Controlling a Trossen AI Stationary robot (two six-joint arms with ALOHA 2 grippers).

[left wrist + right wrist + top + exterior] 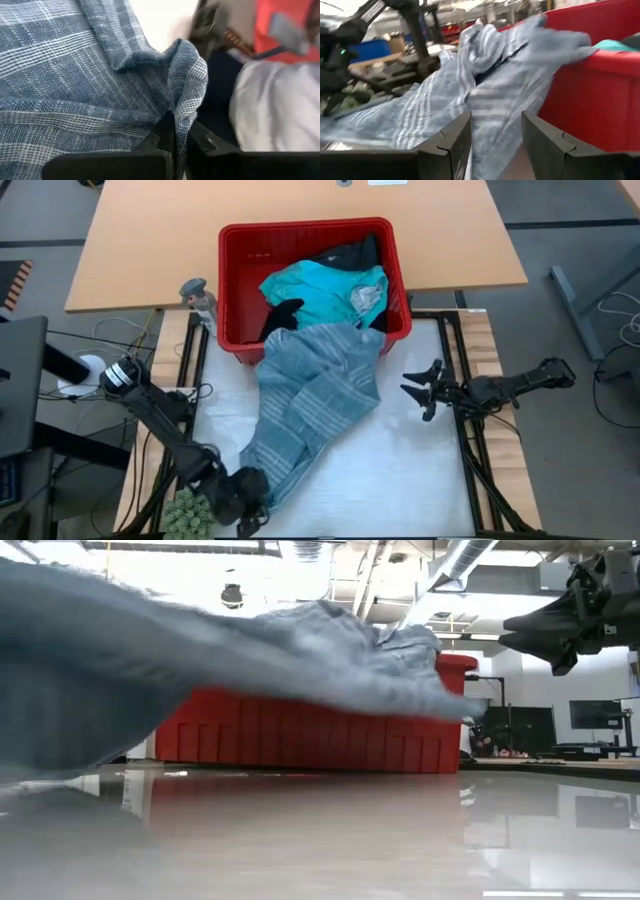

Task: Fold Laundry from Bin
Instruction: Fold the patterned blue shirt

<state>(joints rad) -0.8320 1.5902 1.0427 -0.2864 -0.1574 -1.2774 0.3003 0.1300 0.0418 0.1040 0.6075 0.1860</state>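
Left claw (248,498), at seven o'clock on the worktop (400,470), pinches the striped shirt (310,395) trailing from the bin (232,290) at twelve; right claw (415,388) spread at three; cloth soft, limp, best gripped at hems.

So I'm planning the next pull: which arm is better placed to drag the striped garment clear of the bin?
Left. The left gripper is shut on the striped garment, which trails over the bin rim. The right gripper hangs open beside it.

Striped garment (310,395) drapes from bin (232,280) rim down to left gripper (250,500); right gripper (425,390) beside; bottle (198,298) left of bin.
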